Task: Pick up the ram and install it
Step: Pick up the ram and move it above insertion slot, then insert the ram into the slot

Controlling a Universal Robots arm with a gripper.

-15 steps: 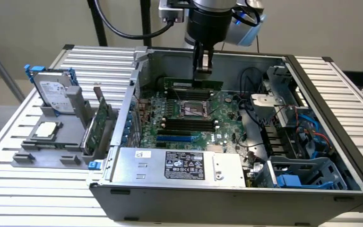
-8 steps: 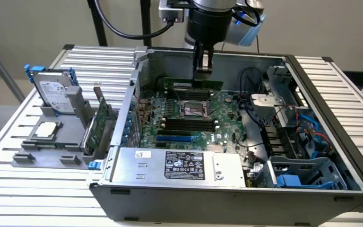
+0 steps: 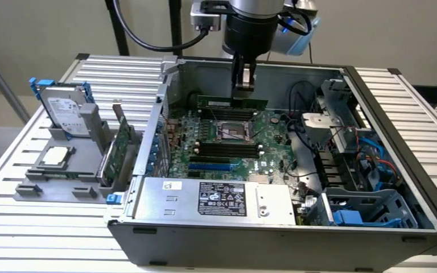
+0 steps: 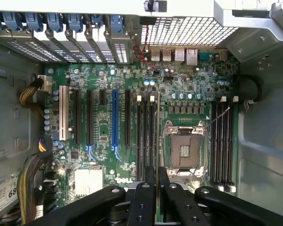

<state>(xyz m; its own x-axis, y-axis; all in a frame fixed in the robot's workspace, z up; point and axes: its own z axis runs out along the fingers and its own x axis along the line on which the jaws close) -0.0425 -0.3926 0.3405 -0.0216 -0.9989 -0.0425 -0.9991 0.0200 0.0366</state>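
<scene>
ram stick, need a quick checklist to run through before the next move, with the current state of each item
1. Grip: the black gripper is shut on the long, thin green ram stick: ok.
2. Orientation: the ram stick lies level and parallel to the black memory slots: ok.
3. Line-up: in the wrist view its edge runs beside the slots next to the silver CPU socket. Exact alignment: cannot tell.
4. The memory slots look empty: ok.
5. White clips at the slot ends open: cannot tell.
6. Black cables on the exterior view's right lie apart from the ram stick: ok.
</scene>
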